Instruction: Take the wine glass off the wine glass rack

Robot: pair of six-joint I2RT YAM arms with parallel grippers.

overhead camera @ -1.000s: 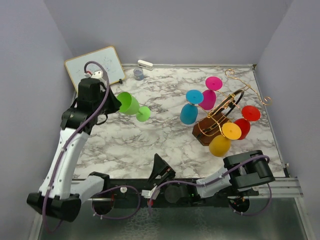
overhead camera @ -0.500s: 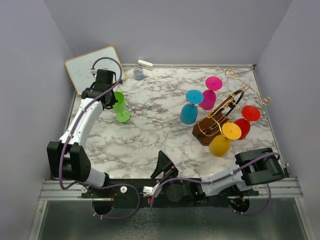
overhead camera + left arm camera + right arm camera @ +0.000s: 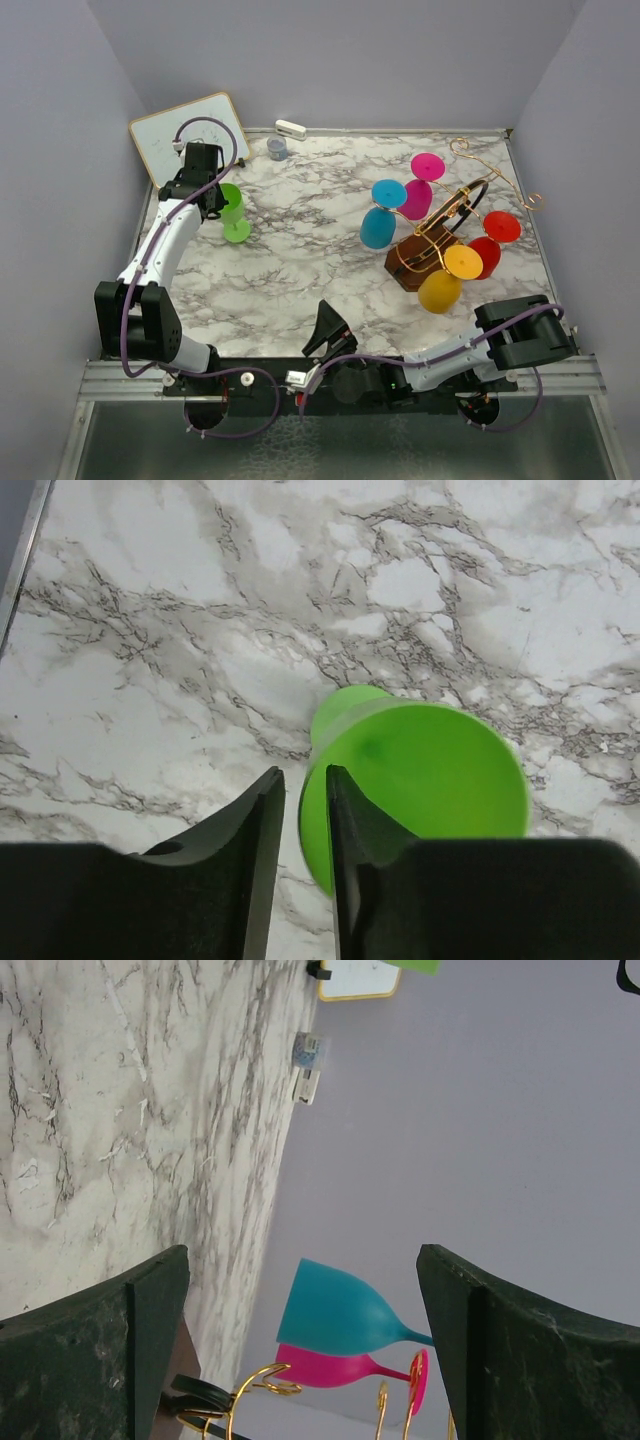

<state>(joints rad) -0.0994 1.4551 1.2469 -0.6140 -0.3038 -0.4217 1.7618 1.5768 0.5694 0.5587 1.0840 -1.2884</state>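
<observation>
The wine glass rack has a dark brown block base (image 3: 425, 255) and gold wire arms (image 3: 480, 170); it stands at the right of the marble table. Blue (image 3: 380, 225), magenta (image 3: 420, 190), red (image 3: 495, 240) and yellow (image 3: 445, 285) glasses hang on it. A green wine glass (image 3: 234, 212) stands upright at the far left, its foot on the table. My left gripper (image 3: 222, 200) is over it, its jaws nearly closed on the bowl's wall (image 3: 420, 770). My right gripper (image 3: 302, 1252) is wide open and empty near the front centre, facing the blue (image 3: 340, 1315) and magenta (image 3: 340, 1368) glasses.
A whiteboard (image 3: 190, 130) leans at the back left corner just behind the green glass. A white eraser (image 3: 290, 128) and a small grey roll (image 3: 277, 148) lie at the back edge. Grey walls close in the table on three sides.
My left arm carried the green glass from a tilted hold in the air to the far left and stood it upright on the table. My right arm shifted a little to the right.
</observation>
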